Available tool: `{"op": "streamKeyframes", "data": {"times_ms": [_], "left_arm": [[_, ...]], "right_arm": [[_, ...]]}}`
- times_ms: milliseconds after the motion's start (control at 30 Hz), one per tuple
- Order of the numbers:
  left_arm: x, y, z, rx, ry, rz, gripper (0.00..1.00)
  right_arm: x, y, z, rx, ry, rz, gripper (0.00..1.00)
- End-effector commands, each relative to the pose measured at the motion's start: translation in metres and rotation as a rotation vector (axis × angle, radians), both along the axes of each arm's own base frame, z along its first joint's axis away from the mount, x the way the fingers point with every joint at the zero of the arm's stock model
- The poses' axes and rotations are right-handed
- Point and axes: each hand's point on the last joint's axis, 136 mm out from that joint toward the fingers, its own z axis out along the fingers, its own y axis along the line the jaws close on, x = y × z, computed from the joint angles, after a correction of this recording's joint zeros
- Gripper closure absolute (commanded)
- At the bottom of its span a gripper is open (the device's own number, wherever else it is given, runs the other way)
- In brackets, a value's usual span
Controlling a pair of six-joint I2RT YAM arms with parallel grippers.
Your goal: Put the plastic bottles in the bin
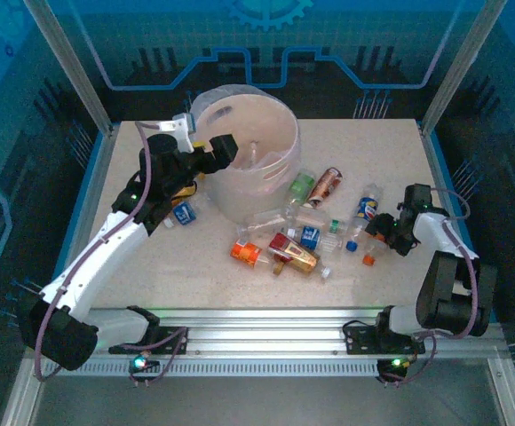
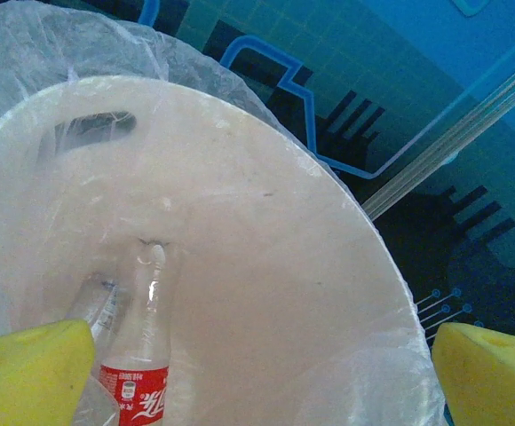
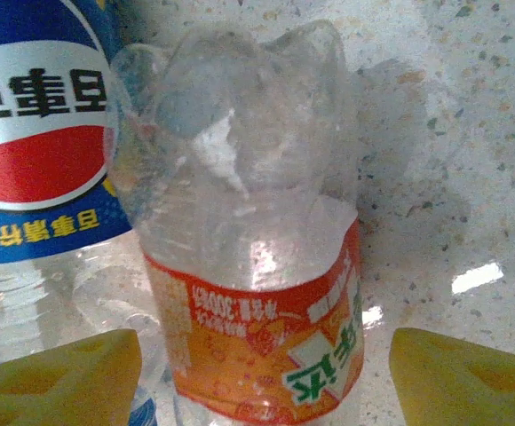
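The bin (image 1: 280, 146), a big whitish bucket with a clear liner, stands at the back centre. My left gripper (image 1: 222, 149) hangs over its left rim, open and holding nothing (image 2: 262, 382). Inside the bin (image 2: 266, 222) lie a red-labelled bottle (image 2: 138, 377) and a clear one (image 2: 98, 306). My right gripper (image 1: 384, 226) is low on the table at the right. Its jaws (image 3: 262, 377) straddle an orange-labelled bottle (image 3: 257, 266), still open with a gap at the right finger (image 3: 466, 377). A blue-labelled bottle (image 3: 35, 133) lies against it on the left.
Several more bottles lie scattered on the table between the bin and my right arm: green (image 1: 301, 186), copper (image 1: 326, 185), red and gold (image 1: 293, 253), orange (image 1: 247, 254). One blue-labelled bottle (image 1: 184, 213) lies under my left arm. Frame posts stand at the table's corners.
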Motion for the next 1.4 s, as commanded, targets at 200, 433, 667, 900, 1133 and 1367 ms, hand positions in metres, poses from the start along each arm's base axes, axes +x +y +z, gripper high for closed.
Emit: {"op": "streamKeyframes", "data": {"times_ms": [200,433,667,900,1133,1367], "left_arm": [[0.003,-0.003,-0.006,-0.043,0.010,0.006,0.01],[0.002,-0.002,-0.009,-0.044,0.018,0.011,0.01],[0.004,-0.003,-0.012,-0.042,0.027,0.014,0.01],[0.007,-0.004,-0.014,-0.047,0.034,0.013,0.01],[0.008,-0.004,-0.016,-0.046,0.045,0.018,0.01],[0.008,-0.005,-0.018,-0.041,0.078,0.014,0.01]], "right_arm": [[-0.007,-0.012,-0.015,-0.033,0.061,-0.045,0.29],[-0.010,-0.015,-0.023,-0.042,0.092,-0.064,0.29],[-0.014,-0.014,-0.033,-0.045,0.123,-0.062,0.28],[-0.018,-0.015,-0.035,-0.074,0.140,-0.049,0.37],[-0.015,-0.018,-0.018,-0.108,0.105,-0.035,0.50],[-0.007,-0.006,0.031,-0.149,-0.018,0.024,0.57]]}}
